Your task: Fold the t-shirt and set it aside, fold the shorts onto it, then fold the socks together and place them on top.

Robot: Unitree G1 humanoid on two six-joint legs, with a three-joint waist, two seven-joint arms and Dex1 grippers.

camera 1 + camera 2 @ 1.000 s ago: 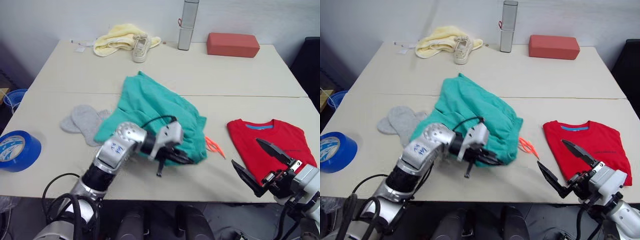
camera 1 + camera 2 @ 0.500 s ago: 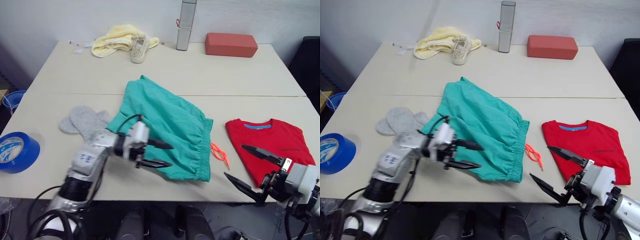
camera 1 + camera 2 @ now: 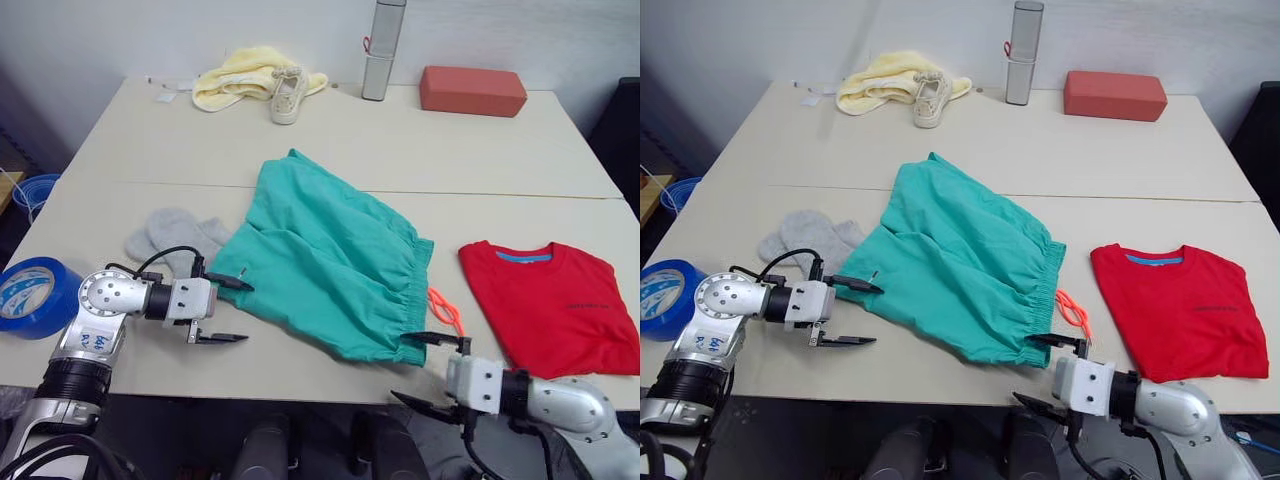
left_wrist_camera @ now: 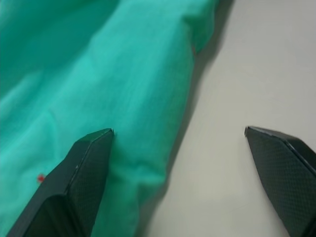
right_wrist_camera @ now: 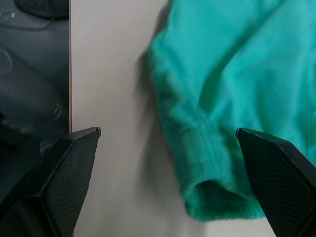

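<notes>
Left end effector [image 3: 222, 311]: fingers apart, at the near-left hem of the teal-green fabric shorts [image 3: 335, 262].
Right end effector [image 3: 430, 372]: apart, beside the gathered waistband corner.
Shorts: spread mid-counter [image 3: 430, 150], soft, limp; likely best pinched at both near corners.

At the beige table's [image 3: 140, 150] far edge lie a pale yellow cloth [image 3: 232, 76] with a beige shoe [image 3: 287, 93] touching it, an upright silver cylinder [image 3: 382, 48] and a red-brown block [image 3: 473, 90] — well apart from a blue tape roll [image 3: 28, 298] and an orange cord [image 3: 448, 310].
</notes>
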